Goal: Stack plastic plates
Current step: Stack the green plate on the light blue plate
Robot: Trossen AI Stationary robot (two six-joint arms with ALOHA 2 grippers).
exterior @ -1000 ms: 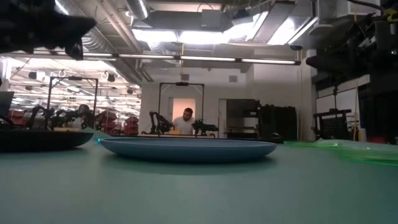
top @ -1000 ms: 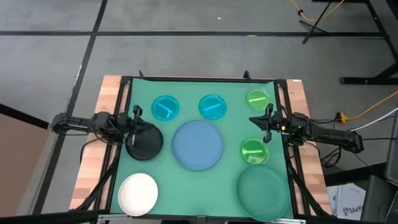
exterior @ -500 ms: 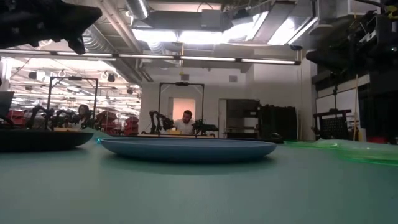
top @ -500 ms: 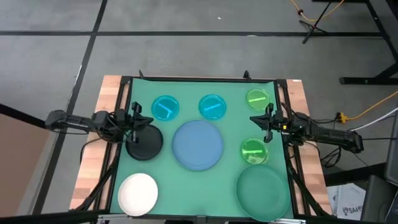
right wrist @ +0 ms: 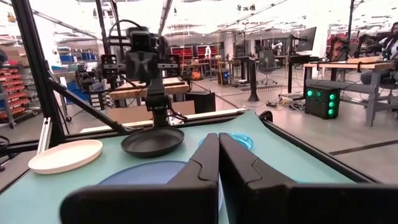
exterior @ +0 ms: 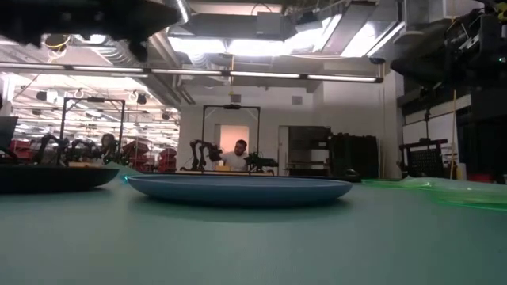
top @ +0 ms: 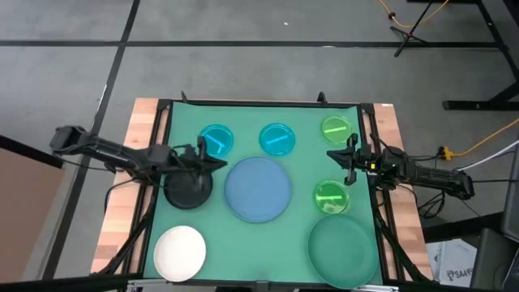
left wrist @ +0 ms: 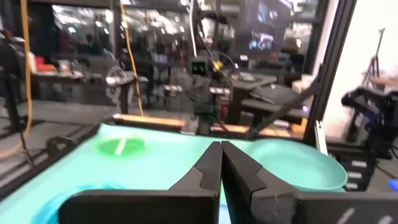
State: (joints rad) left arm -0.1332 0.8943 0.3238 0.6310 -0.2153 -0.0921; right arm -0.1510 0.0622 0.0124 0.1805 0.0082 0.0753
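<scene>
Eight plates rest flat on the green mat in the high view: large blue plate (top: 258,189) at the centre, black plate (top: 186,190) to its left, white plate (top: 180,251) near left, dark green plate (top: 343,247) near right. Two cyan plates (top: 215,139) (top: 277,139) lie along the far side. One small green plate (top: 336,128) lies far right, the other (top: 331,196) right of the blue plate. My left gripper (top: 217,161) is shut and hovers over the black plate's far right edge. My right gripper (top: 331,157) is shut and waits between the two small green plates.
Wooden strips and black frame rails (top: 159,138) border the mat on the left and right. Bare mat (top: 251,251) lies between the white and dark green plates. In the low view the blue plate (exterior: 238,188) sits mid-table. A person (exterior: 236,156) sits far behind the table.
My left arm has reached out toward the table's right, staying raised. Its shut gripper has gone from over the middle of the black plate's far edge to over its far right edge, closer to the blue plate. The plates have not moved.
</scene>
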